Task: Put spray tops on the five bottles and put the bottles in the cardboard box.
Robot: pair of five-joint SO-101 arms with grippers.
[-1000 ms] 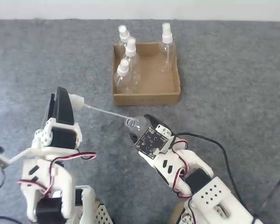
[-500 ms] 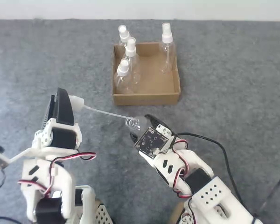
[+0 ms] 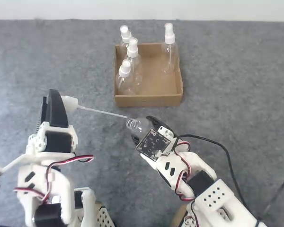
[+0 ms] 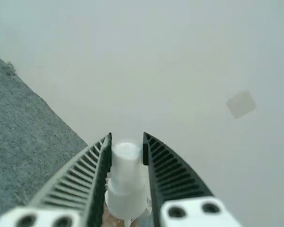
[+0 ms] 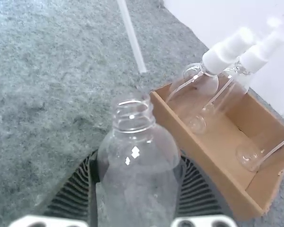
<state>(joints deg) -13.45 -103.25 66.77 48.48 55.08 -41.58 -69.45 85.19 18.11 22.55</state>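
Note:
My right gripper (image 3: pixel 141 131) is shut on a clear uncapped bottle (image 5: pixel 136 170), tilted with its open neck (image 3: pixel 133 125) toward the left arm. My left gripper (image 4: pixel 127 142) is shut on a white spray top (image 4: pixel 126 179). Its thin dip tube (image 3: pixel 102 112) runs across toward the bottle's mouth, and the tube's tip (image 5: pixel 138 66) hangs just outside the neck. The cardboard box (image 3: pixel 149 98) stands behind, holding several capped bottles (image 3: pixel 125 78).
Grey carpet covers the table. A capped bottle (image 3: pixel 169 47) stands in the box's far right corner, another (image 3: pixel 125 34) at its far left edge. A black cable (image 3: pixel 217 146) trails beside the right arm.
The left arm has drawn back to the left and up a little, pulling the spray top and its tube away from the bottle's neck. The right arm has kept still.

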